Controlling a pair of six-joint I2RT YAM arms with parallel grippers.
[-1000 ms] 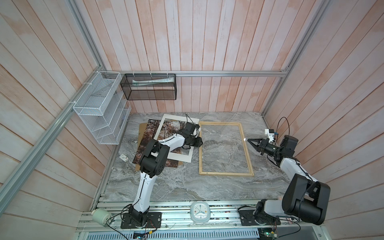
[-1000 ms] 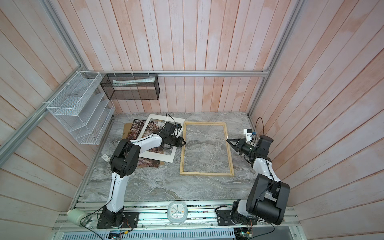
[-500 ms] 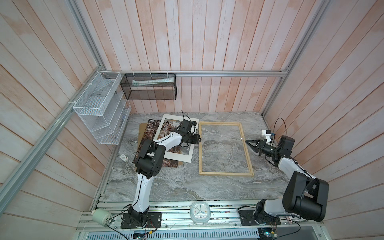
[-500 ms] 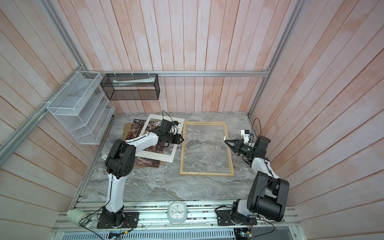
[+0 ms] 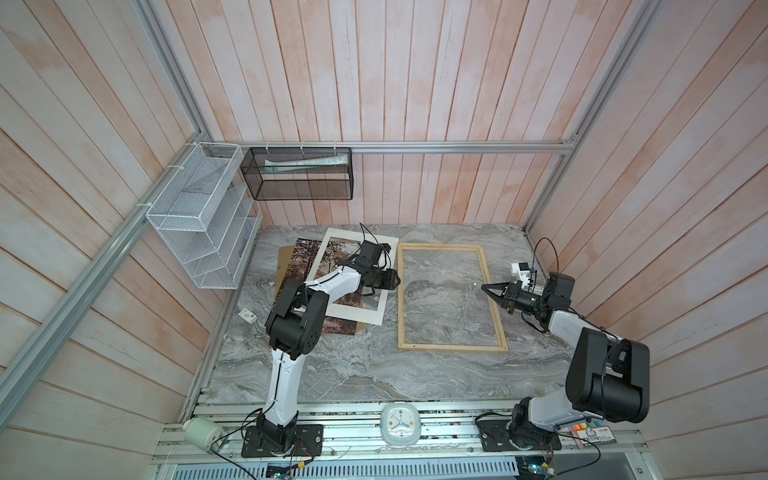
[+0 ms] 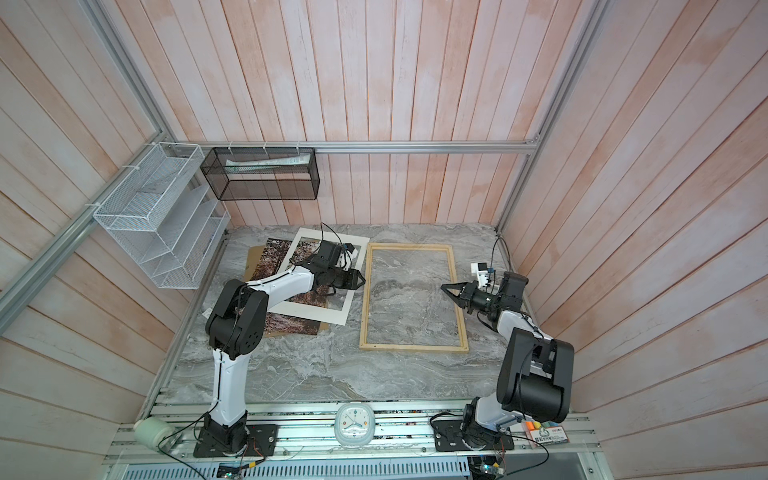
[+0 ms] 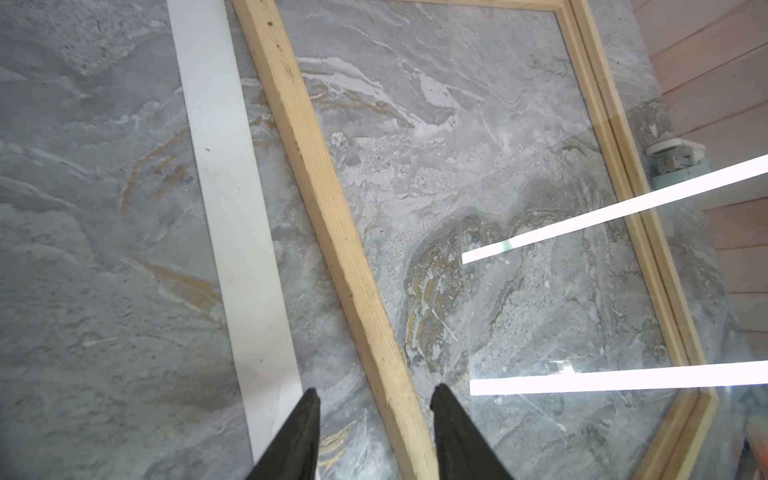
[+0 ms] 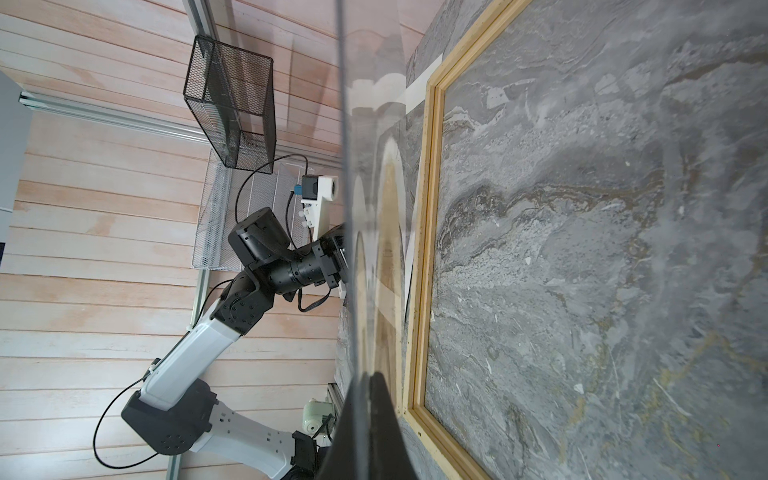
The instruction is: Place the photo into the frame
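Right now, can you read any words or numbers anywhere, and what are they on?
None can be read.
clock: face marks too small.
card at the front edge: print blurred.
paper in the black mesh basket: print too small.
white tag on the table: too small.

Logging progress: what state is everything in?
Pale wooden rectangular frame: lying flat, no photo inside.
Autumn forest photo print: flat, partly covered, outside frame.
White card window mat: lying on photo.
Left tool: open.
Clear thin sheet: gripped at edge.
Right tool: shut on sheet.
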